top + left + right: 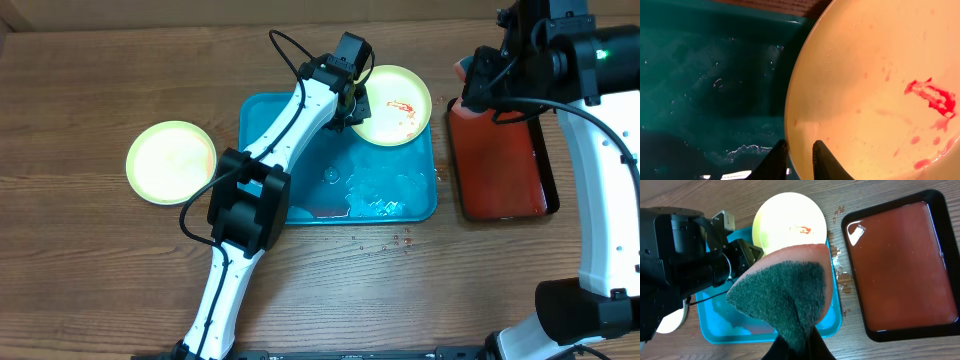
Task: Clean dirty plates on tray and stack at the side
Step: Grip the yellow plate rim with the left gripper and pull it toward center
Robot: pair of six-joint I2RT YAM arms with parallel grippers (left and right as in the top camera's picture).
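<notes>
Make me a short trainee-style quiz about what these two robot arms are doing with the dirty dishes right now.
1. True or false: the left claw is closing on the rim of the smeared plate.
2. What does the right claw hold? A) a spoon B) a green-faced sponge C) a cup
3. How many plates does the overhead view show?

Key: 1 true; 2 B; 3 two.

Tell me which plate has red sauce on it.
The plate the left gripper is closing on, over the tray's corner; the other plate, on the table's left, looks clean.
</notes>
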